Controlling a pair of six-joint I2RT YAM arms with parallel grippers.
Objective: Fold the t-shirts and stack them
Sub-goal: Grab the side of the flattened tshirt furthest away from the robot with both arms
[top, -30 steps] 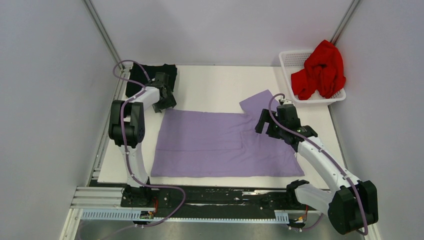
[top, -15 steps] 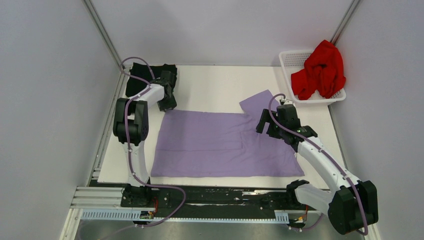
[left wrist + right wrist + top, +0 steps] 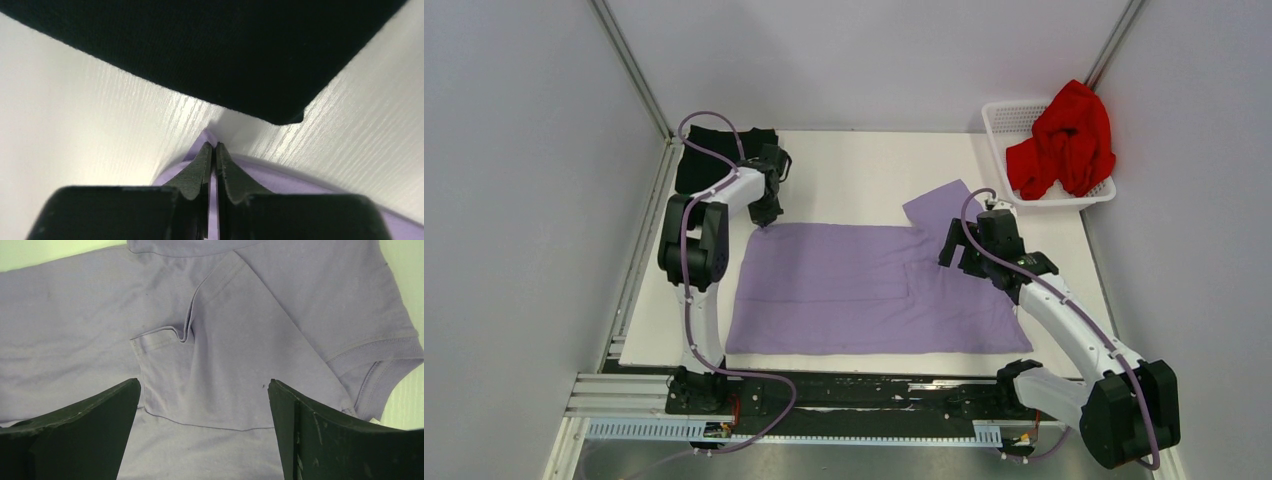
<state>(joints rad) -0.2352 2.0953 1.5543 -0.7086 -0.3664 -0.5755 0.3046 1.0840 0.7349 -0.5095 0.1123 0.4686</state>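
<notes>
lavender shirt (image 3: pixel 864 290): spread flat at the middle of the table (image 3: pixel 854 165), one sleeve pointing to 1 o'clock.
left claw (image 3: pixel 211 146): closed, pinching the lavender shirt at its 10 o'clock corner.
right claw (image 3: pixel 204 385): spread wide, holding nothing, over the lavender shirt's 3 o'clock side.
black shirt (image 3: pixel 712 152): 10 o'clock corner.
red shirt (image 3: pixel 1064 140): heaped in the white basket (image 3: pixel 999 125), 2 o'clock.

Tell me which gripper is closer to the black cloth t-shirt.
Left. The left gripper, pinching the lavender cloth t-shirt, is beside the black t-shirt; the right gripper hangs open far to its right.
</notes>
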